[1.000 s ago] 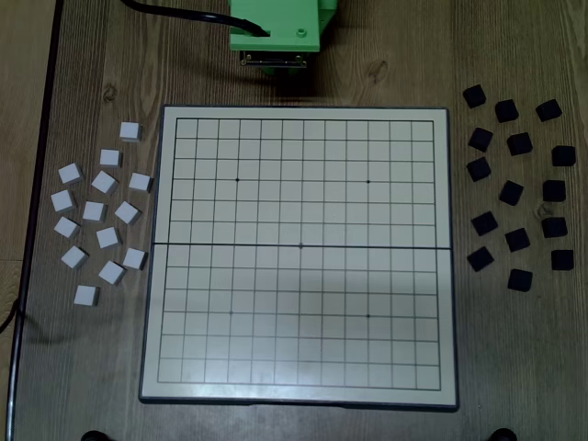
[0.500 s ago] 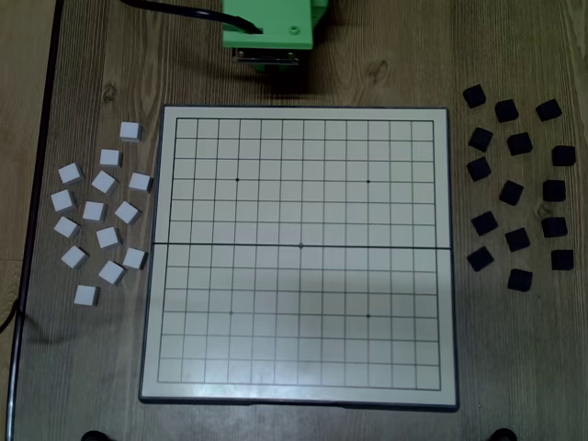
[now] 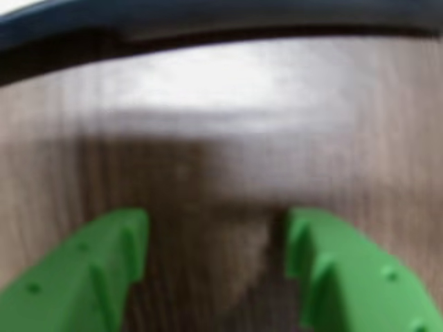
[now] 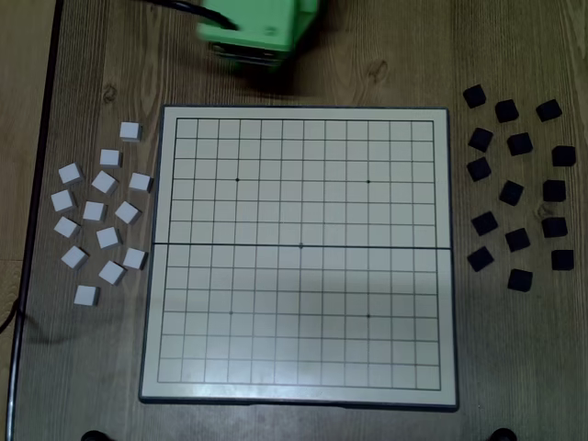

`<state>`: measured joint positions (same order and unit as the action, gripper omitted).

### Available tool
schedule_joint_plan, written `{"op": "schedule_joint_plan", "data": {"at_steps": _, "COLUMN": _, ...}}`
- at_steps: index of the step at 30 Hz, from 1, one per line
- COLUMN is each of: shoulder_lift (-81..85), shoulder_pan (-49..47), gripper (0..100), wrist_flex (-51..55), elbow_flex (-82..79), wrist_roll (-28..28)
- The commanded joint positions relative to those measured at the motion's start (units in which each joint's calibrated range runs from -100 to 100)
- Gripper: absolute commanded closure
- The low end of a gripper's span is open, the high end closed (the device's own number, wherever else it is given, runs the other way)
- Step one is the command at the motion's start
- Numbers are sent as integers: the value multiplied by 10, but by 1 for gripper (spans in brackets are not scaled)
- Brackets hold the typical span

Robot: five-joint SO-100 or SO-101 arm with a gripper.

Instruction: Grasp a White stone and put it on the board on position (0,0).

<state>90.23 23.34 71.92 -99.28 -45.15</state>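
Several white square stones (image 4: 95, 211) lie loose on the wooden table left of the board in the fixed view. The white grid board (image 4: 301, 276) lies in the middle with no stones on it. My green arm (image 4: 262, 28) is blurred at the top edge, just beyond the board's far side. In the wrist view my gripper (image 3: 216, 232) is open: two green fingers (image 3: 104, 270) stand apart with only bare wood grain between them. No stone shows in the wrist view.
Several black square stones (image 4: 511, 193) lie scattered on the table right of the board. A dark curved edge (image 3: 208, 21) runs across the top of the wrist view. The table's left edge (image 4: 46, 184) has a dark strip along it.
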Motion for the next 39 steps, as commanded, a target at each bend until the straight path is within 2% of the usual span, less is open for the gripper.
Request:
{"op": "schedule_joint_plan", "data": {"at_steps": 1, "shoulder_lift": -9, "shoulder_pan": 8, "gripper": 85, "wrist_flex": 35, "elbow_flex": -6, "wrist_roll": 6}}
{"op": "schedule_joint_plan", "data": {"at_steps": 2, "shoulder_lift": -10, "shoulder_pan": 6, "gripper": 91, "wrist_flex": 35, "elbow_flex": -6, "wrist_roll": 0}}
{"op": "schedule_joint_plan", "data": {"at_steps": 4, "shoulder_lift": -23, "shoulder_pan": 28, "gripper": 94, "wrist_flex": 38, "elbow_flex": -6, "wrist_roll": -33}}
{"op": "schedule_joint_plan", "data": {"at_steps": 7, "shoulder_lift": -10, "shoulder_pan": 70, "gripper": 94, "wrist_flex": 26, "elbow_flex": 0, "wrist_roll": -6}}
{"op": "schedule_joint_plan", "data": {"at_steps": 11, "shoulder_lift": -185, "shoulder_pan": 135, "gripper": 94, "wrist_flex": -6, "elbow_flex": 108, "wrist_roll": 8}}
{"op": "schedule_joint_plan", "data": {"at_steps": 16, "shoulder_lift": -499, "shoulder_pan": 210, "gripper": 93, "wrist_flex": -32, "elbow_flex": 350, "wrist_roll": 50}}
{"op": "schedule_joint_plan", "data": {"at_steps": 22, "shoulder_lift": -687, "shoulder_pan": 238, "gripper": 92, "wrist_flex": -92, "elbow_flex": 518, "wrist_roll": 88}}
{"op": "schedule_joint_plan", "data": {"at_steps": 31, "shoulder_lift": -858, "shoulder_pan": 258, "gripper": 89, "wrist_flex": -126, "elbow_flex": 696, "wrist_roll": 132}}
{"op": "schedule_joint_plan", "data": {"at_steps": 39, "shoulder_lift": -900, "shoulder_pan": 256, "gripper": 88, "wrist_flex": -151, "elbow_flex": 717, "wrist_roll": 159}}
